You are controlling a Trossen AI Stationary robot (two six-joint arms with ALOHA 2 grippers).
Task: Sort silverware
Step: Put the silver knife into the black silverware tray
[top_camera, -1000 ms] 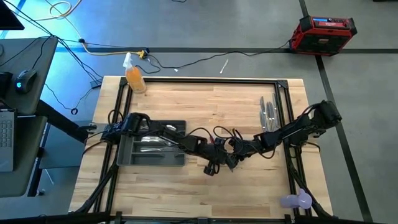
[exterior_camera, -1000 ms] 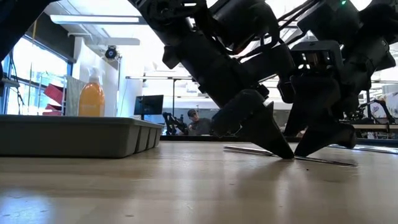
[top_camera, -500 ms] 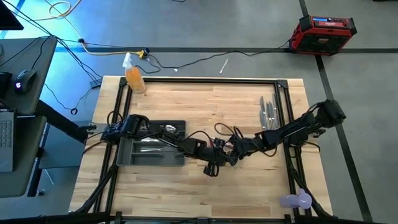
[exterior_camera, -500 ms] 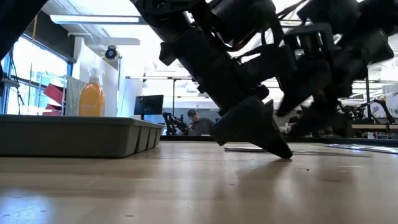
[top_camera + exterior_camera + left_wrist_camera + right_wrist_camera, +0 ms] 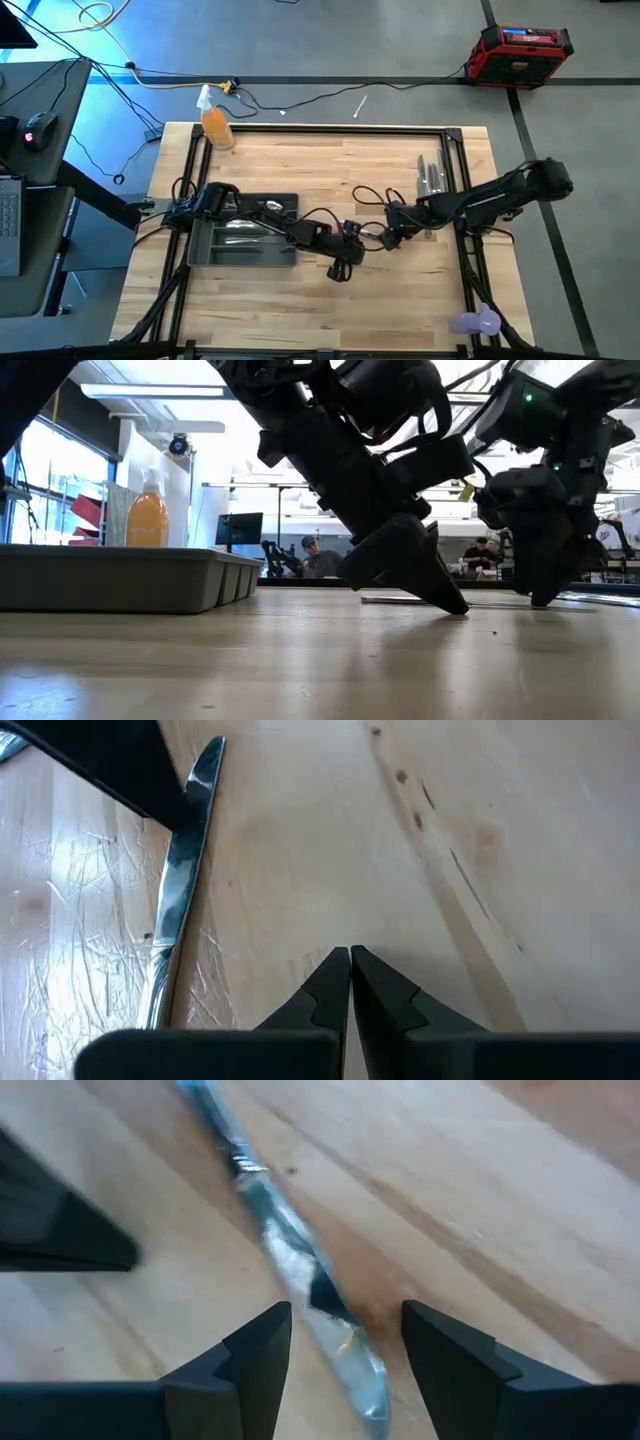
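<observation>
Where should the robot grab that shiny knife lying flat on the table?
Probably by the middle of the knife, from straight above, one finger on each long edge. It lies flat and thin on the wood, and the open right gripper already straddles it. The left gripper is shut beside it.

Grey floor (image 5: pixel 330 40) is surrounding the wooden table (image 5: pixel 330 160); a red case (image 5: pixel 521 52) and cables (image 5: pixel 300 98) are lying there, ceiling lights (image 5: pixel 150 392) glowing.

Wooden table (image 5: pixel 300 160): grey tray (image 5: pixel 205 250), orange bottle (image 5: pixel 217 126), silverware (image 5: pixel 432 178), likely knife (image 5: pixel 180 890).
</observation>
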